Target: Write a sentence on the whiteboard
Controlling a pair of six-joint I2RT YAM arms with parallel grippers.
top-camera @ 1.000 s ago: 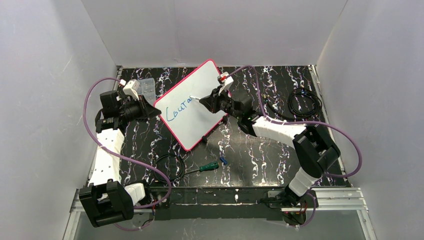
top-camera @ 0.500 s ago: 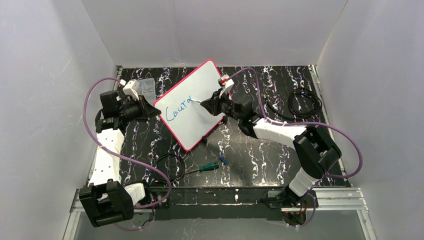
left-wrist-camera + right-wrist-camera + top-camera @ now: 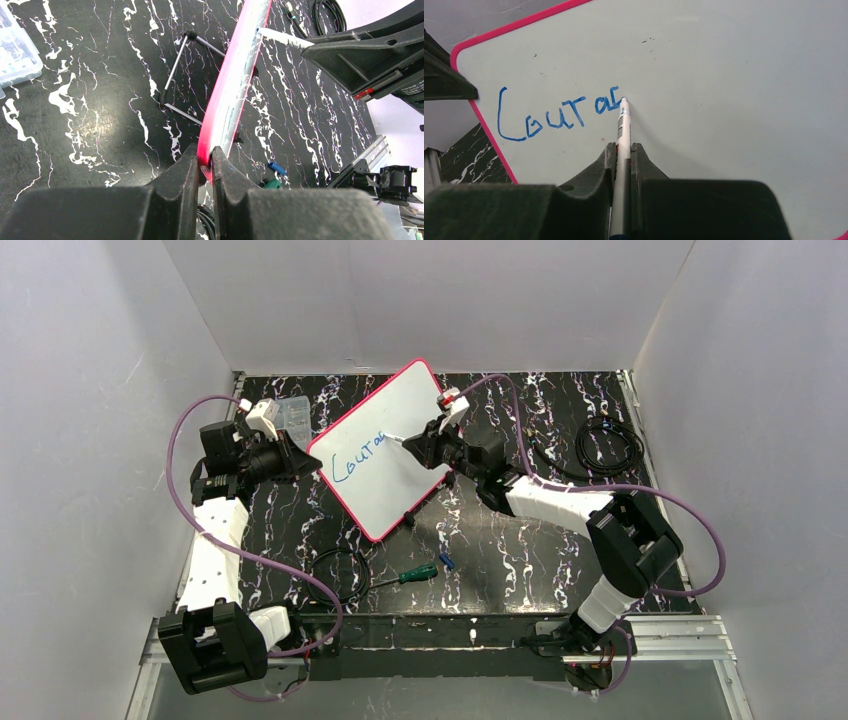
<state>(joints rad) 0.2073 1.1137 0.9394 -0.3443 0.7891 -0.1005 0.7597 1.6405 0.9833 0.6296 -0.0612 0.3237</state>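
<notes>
The whiteboard (image 3: 385, 415) with its pink-red frame stands tilted on the marbled table, propped on a wire stand (image 3: 175, 75). My left gripper (image 3: 306, 457) is shut on the board's left edge; in the left wrist view the jaws (image 3: 205, 157) pinch the pink frame of the whiteboard (image 3: 240, 85). My right gripper (image 3: 425, 444) is shut on a white marker (image 3: 624, 132) whose tip touches the whiteboard (image 3: 724, 100). The sentence (image 3: 556, 112) so reads "Couta" plus a partly drawn letter in blue, and it also shows from above as the sentence (image 3: 350, 462).
A clear plastic box (image 3: 293, 412) sits behind the left gripper. A green-handled screwdriver (image 3: 415, 574), a small blue cap (image 3: 447, 563) and a black cable loop (image 3: 340, 575) lie near the front. A coiled black cable (image 3: 608, 445) lies at the right.
The marker tip has moved slightly right along the board and the blue writing has grown by another stroke. The left gripper and the board have stayed put.
</notes>
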